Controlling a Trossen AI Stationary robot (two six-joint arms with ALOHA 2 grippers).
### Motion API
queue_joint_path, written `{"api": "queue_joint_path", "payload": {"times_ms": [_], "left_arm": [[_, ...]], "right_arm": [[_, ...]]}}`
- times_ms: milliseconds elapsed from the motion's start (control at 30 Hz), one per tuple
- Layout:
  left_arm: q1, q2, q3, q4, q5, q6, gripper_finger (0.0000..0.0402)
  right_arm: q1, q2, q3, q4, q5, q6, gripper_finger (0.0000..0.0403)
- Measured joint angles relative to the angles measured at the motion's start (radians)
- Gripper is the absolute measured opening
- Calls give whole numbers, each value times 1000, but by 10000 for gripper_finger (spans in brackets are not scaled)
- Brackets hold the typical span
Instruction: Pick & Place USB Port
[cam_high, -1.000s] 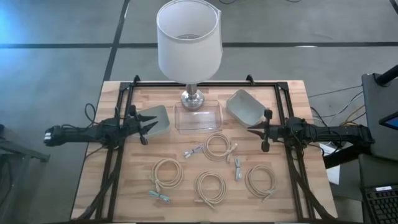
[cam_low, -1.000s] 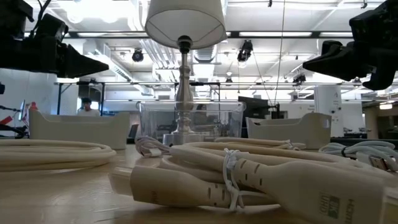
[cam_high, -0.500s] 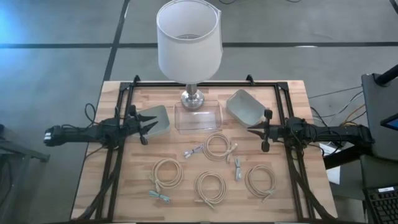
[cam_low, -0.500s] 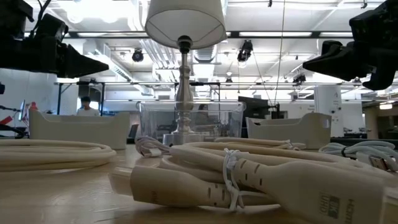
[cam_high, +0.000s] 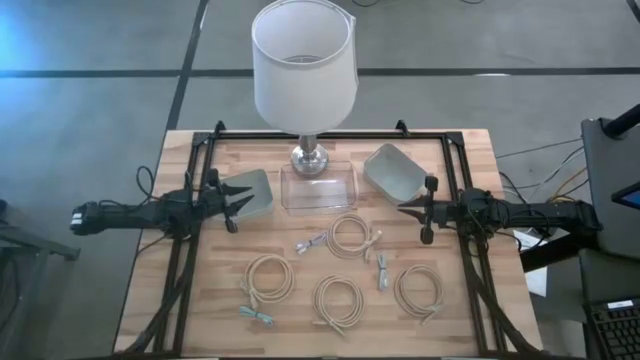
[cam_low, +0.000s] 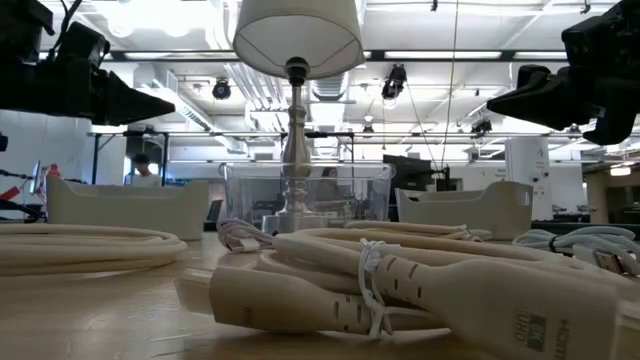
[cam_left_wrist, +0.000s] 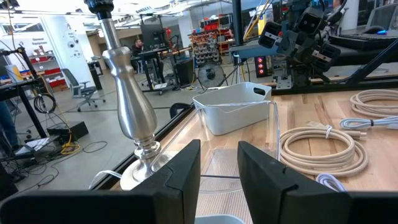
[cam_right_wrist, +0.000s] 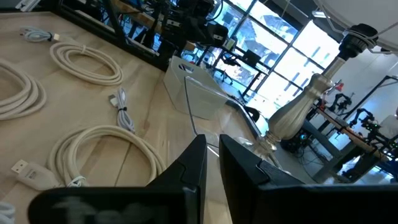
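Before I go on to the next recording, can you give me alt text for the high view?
Four coiled cream cables lie untouched on a wooden table, with three small bundled cables among them. The left end effector and right end effector hover at opposite sides, holding nothing. Behind the cables: a clear tray, two pale bins and a white-shaded lamp.

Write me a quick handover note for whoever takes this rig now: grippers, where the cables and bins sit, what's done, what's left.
Left gripper: open, empty, raised over the left bin.
Right gripper: nearly closed, empty, raised beside the right bin.
Four coiled cables lie on the table: rear coil, front-left coil, front-middle coil, front-right coil. Three small bundled leads lie loose among them.
Clear tray sits at the lamp base; nothing shows in it.
Done: nothing picked or placed.
Left: the whole pick and place.
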Motion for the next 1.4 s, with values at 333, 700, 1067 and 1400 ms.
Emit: {"api": "queue_joint_path", "payload": {"times_ms": [333, 700, 1067, 1400], "left_arm": [[-1, 0, 0, 0, 0, 0, 110], [0, 0, 0, 0, 0, 0, 110], [0, 0, 0, 0, 0, 0, 110], [0, 0, 0, 0, 0, 0, 110]], "right_arm": [[0, 0, 0, 0, 0, 0, 38], [0, 0, 0, 0, 0, 0, 38], [0, 0, 0, 0, 0, 0, 38], [0, 0, 0, 19, 25, -224, 38]]}}
